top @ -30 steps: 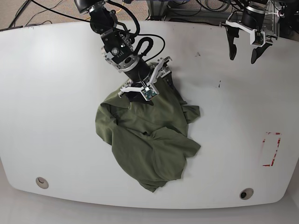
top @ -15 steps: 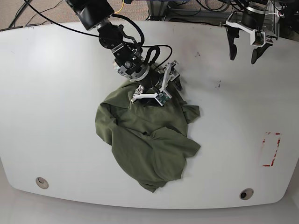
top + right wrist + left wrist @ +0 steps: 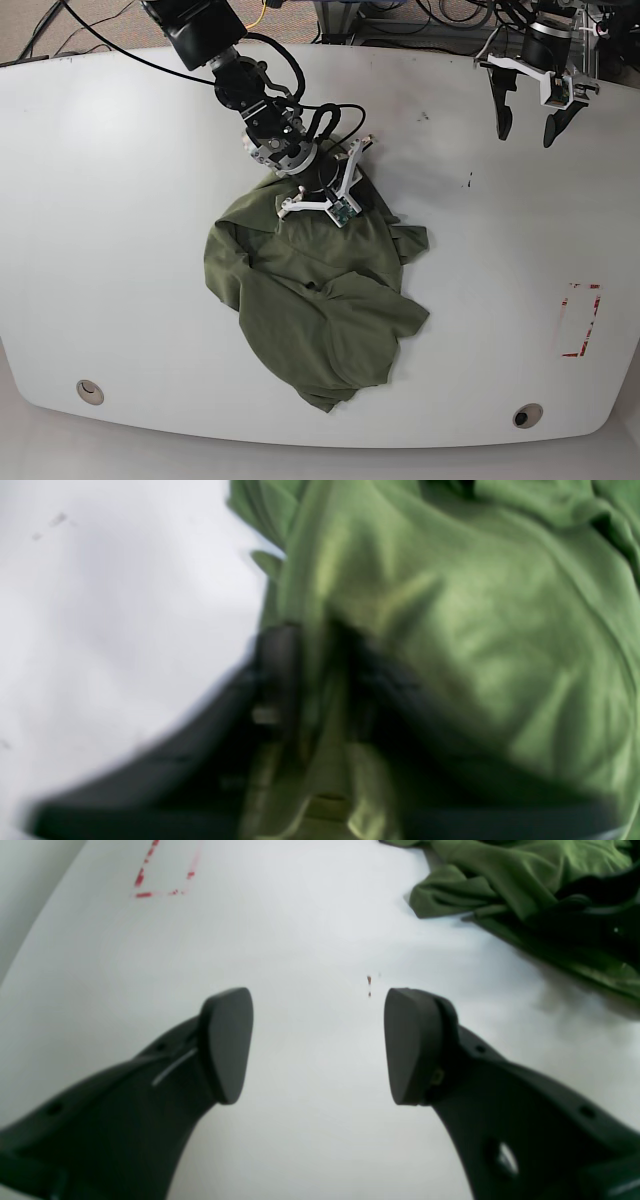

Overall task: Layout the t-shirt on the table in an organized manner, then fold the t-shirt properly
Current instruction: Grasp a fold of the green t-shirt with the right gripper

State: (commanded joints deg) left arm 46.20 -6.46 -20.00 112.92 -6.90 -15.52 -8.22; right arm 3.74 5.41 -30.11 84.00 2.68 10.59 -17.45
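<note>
White table (image 3: 120,220) fills my view, red tape (image 3: 580,320) near its right edge. I see the shirt (image 3: 315,300) crumpled mid-table, long axis running diagonally toward the front. My right gripper (image 3: 325,190) pinches its back edge; left gripper (image 3: 528,112) hangs spread, empty.

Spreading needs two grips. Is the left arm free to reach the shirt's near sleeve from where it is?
Probably yes. The left gripper hangs open and empty, with only bare table between it and the t-shirt; whether it can stretch that far is unclear.
</note>
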